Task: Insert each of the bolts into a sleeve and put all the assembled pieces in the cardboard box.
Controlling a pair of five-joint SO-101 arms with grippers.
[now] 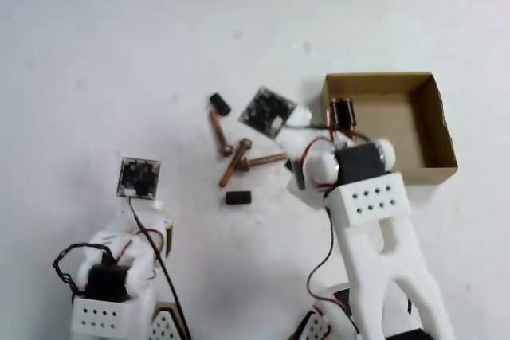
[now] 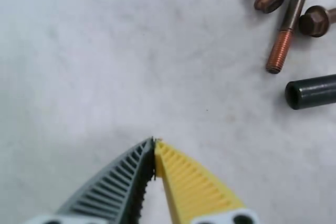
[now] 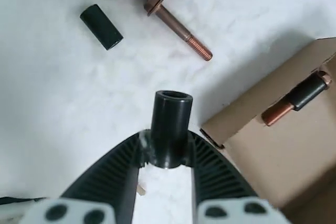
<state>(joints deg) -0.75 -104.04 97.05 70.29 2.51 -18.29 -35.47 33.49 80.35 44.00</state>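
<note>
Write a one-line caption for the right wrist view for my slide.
Right pincer grips a black sleeve near the cardboard box, where two assembled pieces lie.

The view's edge cuts off 1 copper bolt (image 2: pixel 313 92).

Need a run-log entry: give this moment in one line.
left gripper: shut, empty | right gripper: shut on black cylindrical sleeve | brown cardboard box: two sleeved copper bolts inside | loose: three copper bolts
</note>
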